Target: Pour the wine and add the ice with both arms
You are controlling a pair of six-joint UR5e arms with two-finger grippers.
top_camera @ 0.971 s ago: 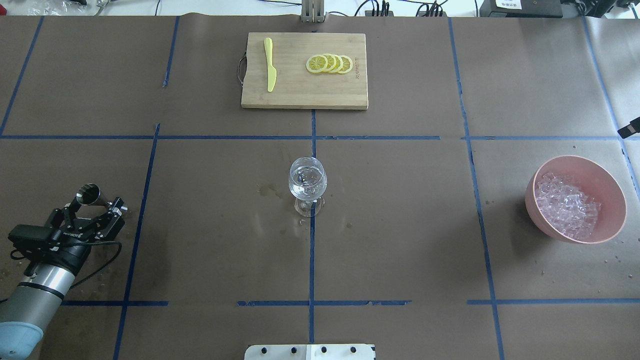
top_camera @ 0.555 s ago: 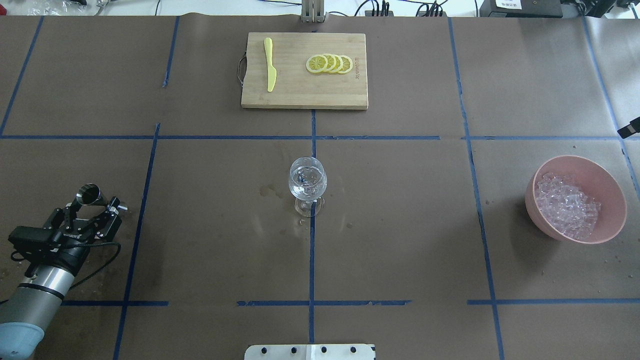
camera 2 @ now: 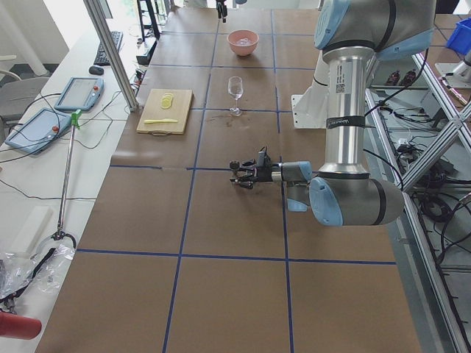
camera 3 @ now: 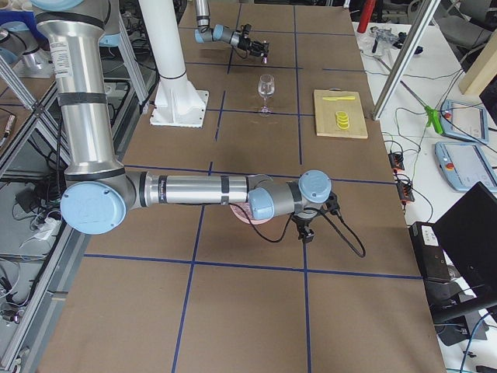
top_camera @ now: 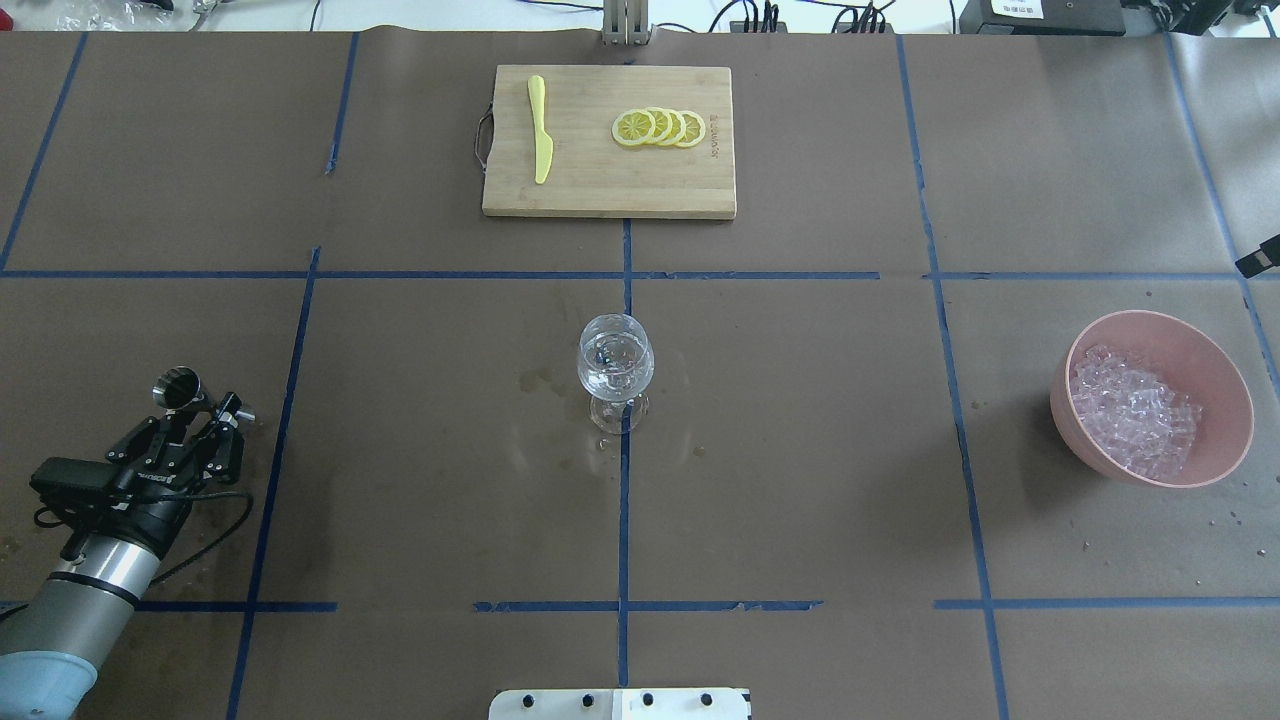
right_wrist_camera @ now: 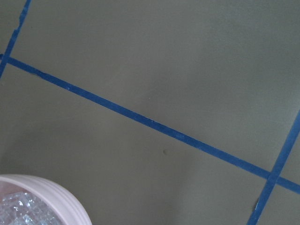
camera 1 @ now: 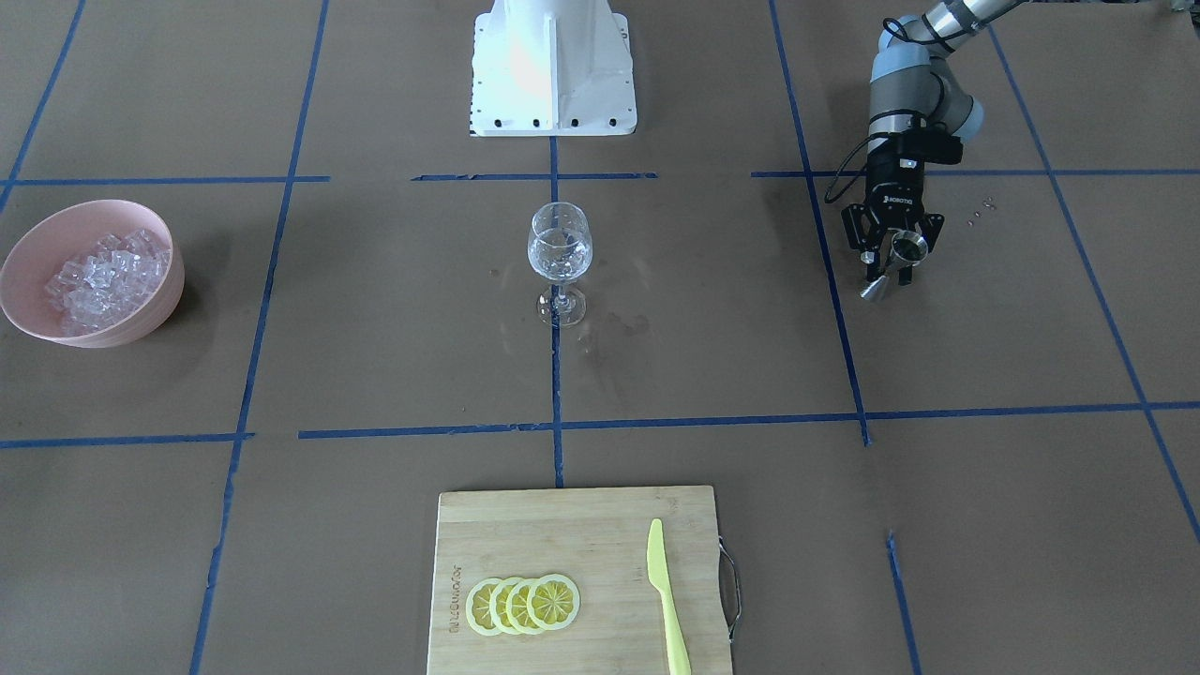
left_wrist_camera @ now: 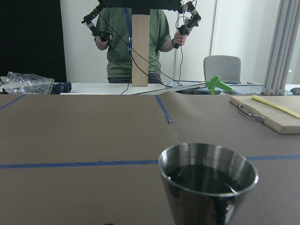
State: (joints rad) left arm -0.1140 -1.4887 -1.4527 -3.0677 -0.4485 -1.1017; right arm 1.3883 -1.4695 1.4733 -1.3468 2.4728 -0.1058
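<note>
- One wine glass.
- One pink bowl.
- Lots of little ice cubes in the bowl, too many to count.
- One wooden board.
- Four lemon slices.
- One yellow knife.
- One shiny metal cup.
- Two robot arms: the left arm and the right arm.

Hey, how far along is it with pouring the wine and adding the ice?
Partly done, it seems: clear wine sits in the wine glass. Now: the left pincer is closing around the metal jigger, far from the glass. Left: the ice is piled in the pink bowl; I can't make out any in the glass. The right arm is by the bowl.
</note>
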